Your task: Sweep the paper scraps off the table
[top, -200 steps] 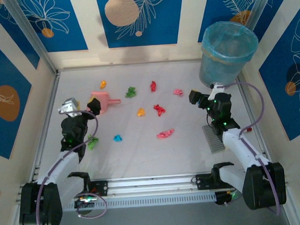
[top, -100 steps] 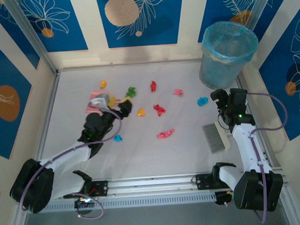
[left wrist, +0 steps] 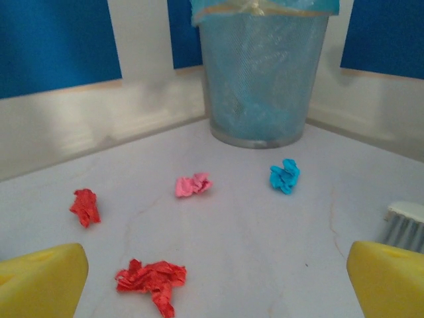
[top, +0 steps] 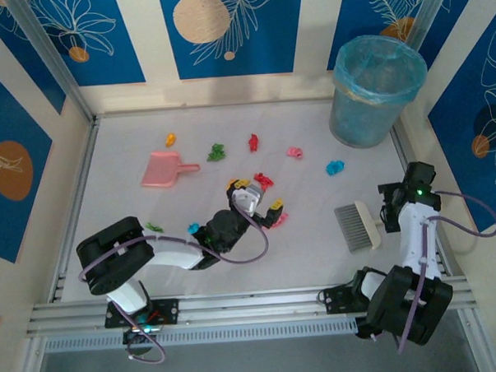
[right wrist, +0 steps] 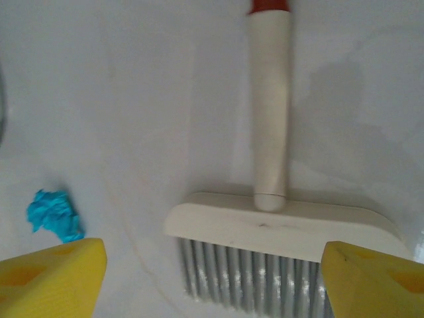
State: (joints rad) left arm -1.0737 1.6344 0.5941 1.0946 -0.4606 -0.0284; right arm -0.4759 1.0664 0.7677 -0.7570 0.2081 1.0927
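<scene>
I am at the tool-fetching step: no paper scraps are swept yet. They lie strewn over the table left of the mesh waste bin, a cyan and a pink one nearest its foot. My right gripper hovers over the hand brush on the near side of the bin, fingers spread wide, holding nothing. My left gripper is fully open and empty among the scraps, well left of the bin. Next, I judge, I must drop onto the white handle and close squarely.
</scene>
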